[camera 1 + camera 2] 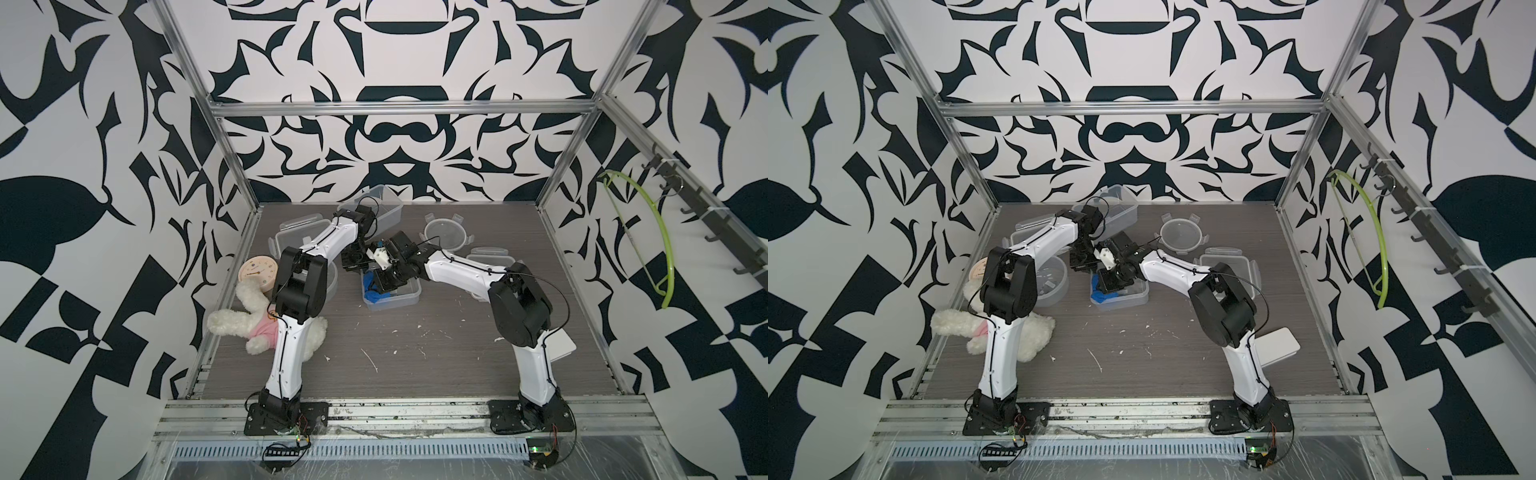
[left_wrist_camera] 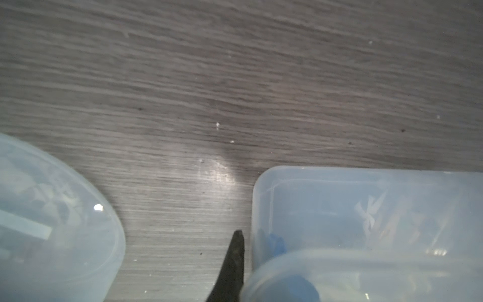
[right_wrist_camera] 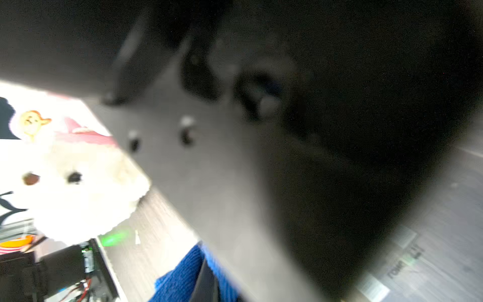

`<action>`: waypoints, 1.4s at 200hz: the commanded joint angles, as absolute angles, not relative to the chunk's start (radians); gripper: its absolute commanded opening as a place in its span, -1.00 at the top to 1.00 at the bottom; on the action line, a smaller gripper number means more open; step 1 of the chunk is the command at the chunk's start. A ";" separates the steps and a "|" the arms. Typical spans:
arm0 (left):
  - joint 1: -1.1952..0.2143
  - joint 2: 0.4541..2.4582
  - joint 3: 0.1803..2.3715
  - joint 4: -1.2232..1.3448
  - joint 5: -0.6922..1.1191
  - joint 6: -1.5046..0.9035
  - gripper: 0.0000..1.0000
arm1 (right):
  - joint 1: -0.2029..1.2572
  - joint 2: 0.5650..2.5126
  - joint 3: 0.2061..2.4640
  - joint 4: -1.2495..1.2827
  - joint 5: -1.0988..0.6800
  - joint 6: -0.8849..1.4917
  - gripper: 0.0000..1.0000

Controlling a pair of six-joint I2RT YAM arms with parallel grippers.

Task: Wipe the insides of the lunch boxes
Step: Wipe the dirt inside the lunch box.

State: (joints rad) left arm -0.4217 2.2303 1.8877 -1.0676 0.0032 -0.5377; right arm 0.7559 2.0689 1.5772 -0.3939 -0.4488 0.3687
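The square lunch box (image 1: 401, 297) stands mid-table with a blue cloth (image 1: 372, 296) inside. My right gripper (image 1: 380, 286) reaches down into it and is shut on the cloth (image 3: 180, 277); a dark finger (image 3: 206, 285) shows between the folds. My left gripper (image 1: 353, 266) is shut at the box's far-left wall; one black finger (image 2: 235, 261) lies just outside that wall (image 2: 261, 209), and the second finger is hidden. The round lunch box (image 1: 1054, 282) sits to the left, partly behind my left arm. The rectangular lunch box (image 1: 384, 205) leans tilted at the back.
Loose lids lie around: a round lid (image 1: 446, 235), a rectangular lid (image 1: 297, 232) and a square lid (image 1: 488, 255). A beige clock (image 1: 257, 272) and a white plush toy (image 1: 257, 328) lie at the left edge. A flat white slab (image 1: 1277, 345) lies behind my right arm.
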 commanded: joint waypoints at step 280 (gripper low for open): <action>-0.495 2.212 1.958 -1.031 0.028 -0.532 1.00 | 0.747 2.097 1.623 -1.067 0.139 0.137 1.00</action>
State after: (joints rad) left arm -0.4984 2.2341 1.9244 -1.0706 0.0319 -0.5442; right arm 0.7124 2.1120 1.6459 -0.8165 -0.1497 0.2741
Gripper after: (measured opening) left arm 0.112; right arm 0.078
